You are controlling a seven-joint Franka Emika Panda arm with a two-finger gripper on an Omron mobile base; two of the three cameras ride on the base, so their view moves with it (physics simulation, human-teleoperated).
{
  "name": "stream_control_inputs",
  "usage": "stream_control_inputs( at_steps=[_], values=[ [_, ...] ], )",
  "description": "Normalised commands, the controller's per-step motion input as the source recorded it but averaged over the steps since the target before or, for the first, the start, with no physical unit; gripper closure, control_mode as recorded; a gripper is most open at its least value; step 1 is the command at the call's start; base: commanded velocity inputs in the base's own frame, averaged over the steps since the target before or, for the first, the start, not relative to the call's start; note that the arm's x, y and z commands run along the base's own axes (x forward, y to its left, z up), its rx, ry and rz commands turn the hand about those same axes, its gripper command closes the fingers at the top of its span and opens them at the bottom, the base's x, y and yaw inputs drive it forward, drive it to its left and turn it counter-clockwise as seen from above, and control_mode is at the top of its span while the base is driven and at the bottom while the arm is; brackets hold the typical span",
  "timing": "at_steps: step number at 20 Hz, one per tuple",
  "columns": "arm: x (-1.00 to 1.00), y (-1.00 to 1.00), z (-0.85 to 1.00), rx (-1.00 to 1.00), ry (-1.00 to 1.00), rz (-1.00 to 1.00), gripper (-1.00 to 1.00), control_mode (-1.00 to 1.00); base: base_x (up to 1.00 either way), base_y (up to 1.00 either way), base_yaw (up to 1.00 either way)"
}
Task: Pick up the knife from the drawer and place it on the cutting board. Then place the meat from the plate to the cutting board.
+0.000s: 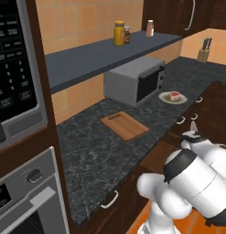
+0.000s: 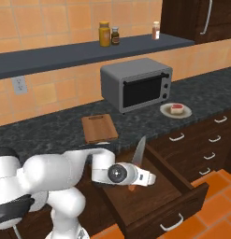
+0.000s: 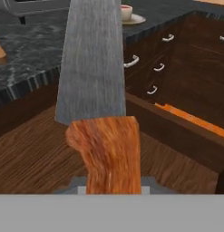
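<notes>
Lifting stage: first step in hand, knife (image 2: pixel 139 153) raised above open drawer (image 2: pixel 154 196), not yet carried to cutting board (image 2: pixel 99 128).
Next move: judged to call for a swing up and toward 11 o'clock in right base view, clearing table (image 2: pixel 51 133) edge, then lowering blade flat onto board.
End effector: end effector (image 2: pixel 132 183) closed on orange-brown handle (image 3: pixel 106 154); fingers nearly hidden behind handle in hand view, so exact gap unclear, but grip looks firm.
Knife pose: blade pointing upward, grey tip reaching about level with table edge in right base view; handle low, over drawer interior.
Drawer: pulled well out at 5 o'clock of board, silver handle (image 2: pixel 172 224) on front.
Cutting board: lying bare on table, at 7 o'clock of toaster oven (image 2: pixel 135 84) in right base view.
Meat: meat (image 2: pixel 176 109) resting on plate (image 2: pixel 167 112), at 3 o'clock of board, beside toaster oven; second step untouched.
Risk: upright blade could catch table lip during transfer.
</notes>
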Motion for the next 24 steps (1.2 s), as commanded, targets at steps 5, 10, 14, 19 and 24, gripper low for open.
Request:
stream_control_inputs(
  at_steps=[5, 10, 14, 19, 24],
  values=[
    [0.00, -0.16, 1.00, 0.19, 0.01, 0.08, 1.00, -1.00, 0.00, 0.00, 0.00],
    [0.00, 0.16, 0.53, 0.11, 0.16, 0.11, 1.00, -1.00, 0.00, 0.00, 0.00],
    [0.31, 0.85, 0.00, 0.00, 0.00, 0.10, 1.00, -1.00, 0.00, 0.00, 0.00],
    [0.42, 0.80, 0.00, -0.01, 0.00, 0.10, 1.00, -1.00, 0.00, 0.00, 0.00],
    [0.65, 0.23, 0.00, -0.01, 0.07, 0.11, 1.00, -1.00, 0.00, 0.00, 0.00]
  ],
)
